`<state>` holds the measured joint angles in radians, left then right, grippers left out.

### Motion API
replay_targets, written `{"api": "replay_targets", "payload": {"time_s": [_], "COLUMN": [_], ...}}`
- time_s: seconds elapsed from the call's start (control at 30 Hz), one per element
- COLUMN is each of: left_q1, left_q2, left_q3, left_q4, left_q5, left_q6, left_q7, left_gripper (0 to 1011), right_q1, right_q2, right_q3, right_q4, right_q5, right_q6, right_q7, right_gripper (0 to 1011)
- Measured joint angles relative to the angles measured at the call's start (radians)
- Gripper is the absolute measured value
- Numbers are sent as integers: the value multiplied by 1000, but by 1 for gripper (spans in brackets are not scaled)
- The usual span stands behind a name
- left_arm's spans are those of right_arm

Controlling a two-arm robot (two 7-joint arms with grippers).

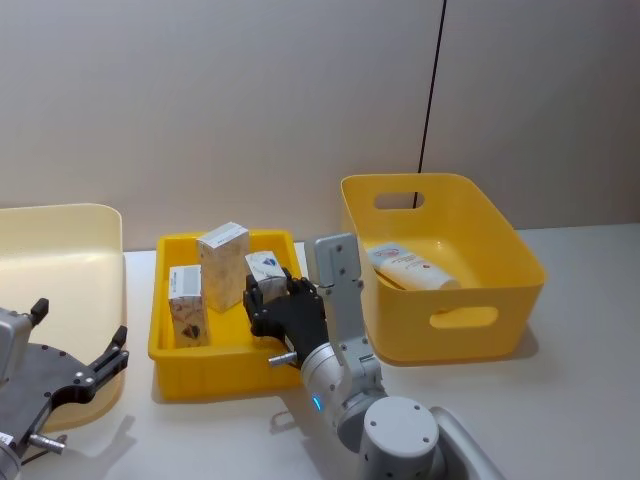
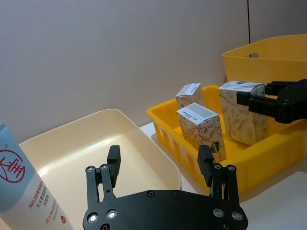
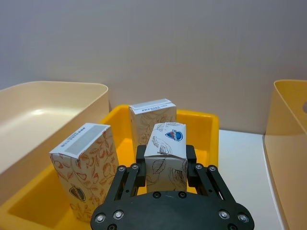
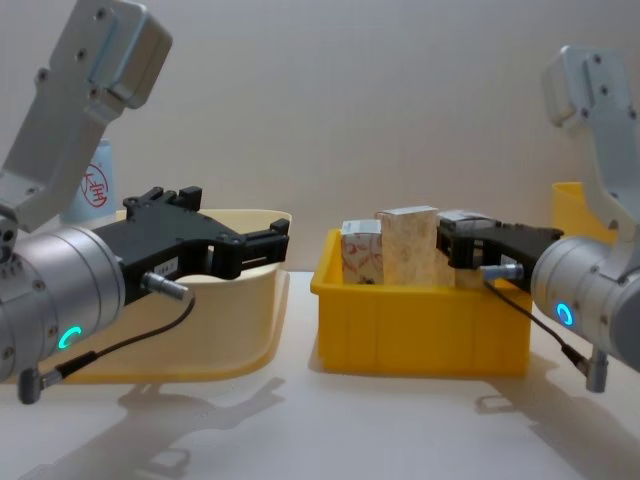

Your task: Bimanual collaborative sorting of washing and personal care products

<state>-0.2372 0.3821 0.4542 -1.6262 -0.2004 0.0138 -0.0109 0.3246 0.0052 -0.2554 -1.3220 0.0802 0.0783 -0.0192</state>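
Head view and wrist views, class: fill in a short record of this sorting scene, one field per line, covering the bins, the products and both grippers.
shallow yellow tray: holds three white cartons
gripped carton: upright in the tray, between the right gripper's jaws
right gripper: inside the tray, shut on that carton
deep yellow bin: one tube lying inside
cream bin: on the robot's left
left gripper: jaws open, nothing held, above the cream bin
blue tube: inside the cream bin

A robot test bench.
Bare grey wall (image 1: pixel 250 100), plain white desk (image 1: pixel 570 400), yellow sorting bins (image 1: pixel 440 265).
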Motion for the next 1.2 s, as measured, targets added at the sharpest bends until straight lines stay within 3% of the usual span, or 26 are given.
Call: {"api": "replay_targets", "payload": {"time_s": [0.7,0.9,1.2], "left_q1": [0,0,0], "left_q2": [0,0,0], "left_q3": [0,0,0], "left_q4": [0,0,0], "left_q5": [0,0,0], "left_q6": [0,0,0], "left_q7": [0,0,0], "left_gripper": [1002,1002,1002], "right_q1": [-9,-3,-6], "right_q2": [39,51,59], "right_q3": [32,59,103], "right_q4": [-47,-82,-142], "right_q5": [22,44,49], "right_q6": [-209,-277,-333], "right_q7": [96,125,121], "right_gripper": [449,449,449]}}
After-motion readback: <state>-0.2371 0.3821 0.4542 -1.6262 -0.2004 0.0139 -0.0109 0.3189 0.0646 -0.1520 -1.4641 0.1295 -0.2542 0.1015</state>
